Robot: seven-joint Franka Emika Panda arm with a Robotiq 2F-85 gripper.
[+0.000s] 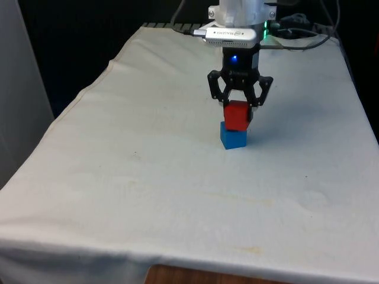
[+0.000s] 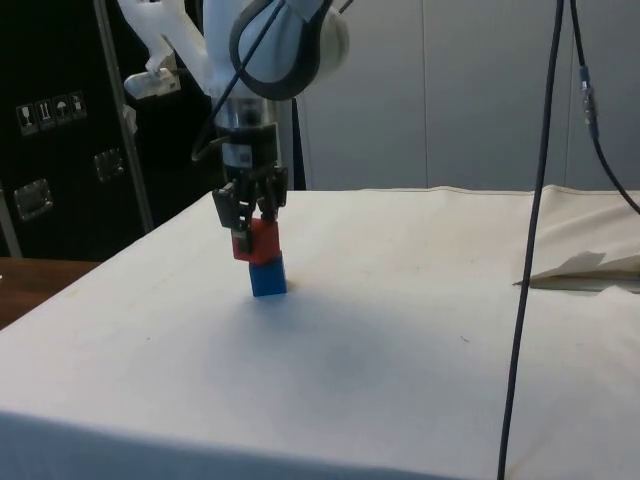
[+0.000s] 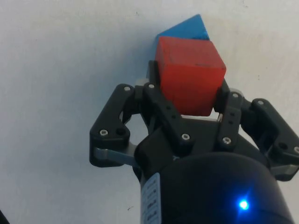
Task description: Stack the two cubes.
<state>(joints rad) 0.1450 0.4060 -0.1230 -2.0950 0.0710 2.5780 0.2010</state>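
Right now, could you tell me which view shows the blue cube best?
The front view: the blue cube shows two whole faces under the red cube. The side view shows it smaller; in the wrist view the red cube covers most of it.

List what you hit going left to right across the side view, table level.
Red cube held in the pincer, sitting on the blue cube → hanging black cable → folded cloth edge at the right.
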